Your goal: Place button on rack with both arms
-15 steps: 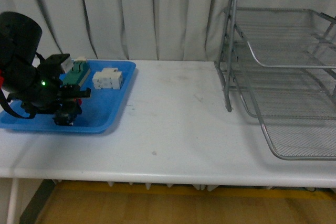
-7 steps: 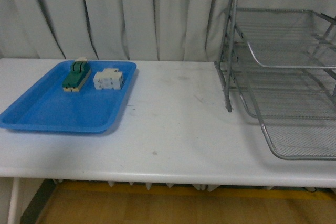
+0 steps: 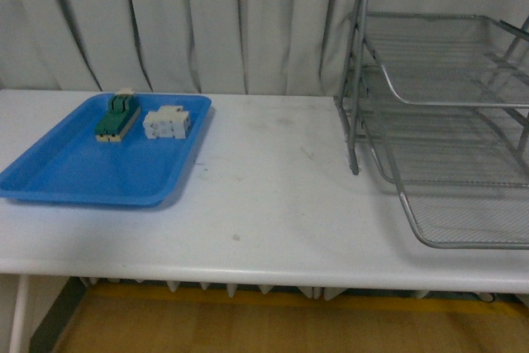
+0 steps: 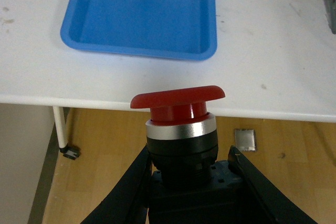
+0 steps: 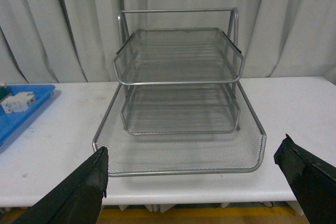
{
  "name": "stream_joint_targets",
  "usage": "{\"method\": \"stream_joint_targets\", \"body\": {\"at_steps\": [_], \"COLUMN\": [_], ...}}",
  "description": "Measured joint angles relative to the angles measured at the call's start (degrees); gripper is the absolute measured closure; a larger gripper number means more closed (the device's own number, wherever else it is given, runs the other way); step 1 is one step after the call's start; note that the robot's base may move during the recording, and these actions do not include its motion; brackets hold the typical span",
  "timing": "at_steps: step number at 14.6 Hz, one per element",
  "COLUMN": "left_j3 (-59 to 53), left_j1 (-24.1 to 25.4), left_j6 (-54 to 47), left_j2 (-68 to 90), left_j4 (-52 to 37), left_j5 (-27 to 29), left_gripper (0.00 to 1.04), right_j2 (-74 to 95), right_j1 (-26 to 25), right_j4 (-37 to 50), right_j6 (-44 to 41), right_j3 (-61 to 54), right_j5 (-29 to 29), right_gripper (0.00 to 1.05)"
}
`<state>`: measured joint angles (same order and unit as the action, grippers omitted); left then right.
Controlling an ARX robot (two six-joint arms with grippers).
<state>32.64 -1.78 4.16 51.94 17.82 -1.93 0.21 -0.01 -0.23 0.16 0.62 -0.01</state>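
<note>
In the left wrist view my left gripper (image 4: pixel 189 179) is shut on the button (image 4: pixel 179 116), whose red mushroom cap, silver ring and dark body stand up between the black fingers. It hangs off the table's front edge, over the wooden floor. The silver three-tier wire rack (image 3: pixel 446 113) stands at the table's right in the front view. In the right wrist view the rack (image 5: pixel 178 103) faces my open right gripper (image 5: pixel 194 182), whose fingers spread wide before the bottom tier. Neither arm shows in the front view.
A flat blue tray (image 3: pixel 99 163) at the table's left holds a green-topped block (image 3: pixel 114 117) and a white blocky part (image 3: pixel 168 122). The tray also shows in the left wrist view (image 4: pixel 142 22). Grey curtains hang behind the white table (image 3: pixel 264 196).
The left arm, over the blue tray a second ago, has pulled back out of the front view. The front view has shifted slightly.
</note>
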Motion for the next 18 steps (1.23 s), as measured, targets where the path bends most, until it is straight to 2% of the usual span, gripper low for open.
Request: {"method": "stream_joint_targets", "body": {"at_steps": [11,12,13,14,16,18], "left_j3": [0.0,-0.22,1.33,4.83,11.82,22.75], "left_j1": [-0.15,-2.01,-7.41,-13.62,-18.86,-22.34], "left_j6": [0.0,-2.19,-6.51,-8.37,-9.18,-11.52], "left_j2": [0.0,0.31,5.49,13.68,25.51,41.05], "left_j4": [-0.02,-2.8,-8.83,-14.14,-19.06,-18.86], "left_j5": [-0.22,-0.17,2.6,1.88,-0.83,-3.26], "left_gripper": [0.68,0.68,0.68,0.68,0.68,0.68], "right_j2": [0.0,-0.02,0.0,0.0,0.0,0.0], "right_j1": [0.0,0.0,0.0,0.0,0.0,0.0], "right_j4": [-0.13,0.02,0.02,0.07,0.02,0.04], "right_j6": [0.0,0.0,0.0,0.0,0.0,0.0], "right_j3": [0.0,0.0,0.0,0.0,0.0,0.0], "right_j5": [0.22,0.24,0.22,0.04,0.07,0.04], "right_gripper": [0.06,0.06,0.06,0.06,0.06,0.06]}}
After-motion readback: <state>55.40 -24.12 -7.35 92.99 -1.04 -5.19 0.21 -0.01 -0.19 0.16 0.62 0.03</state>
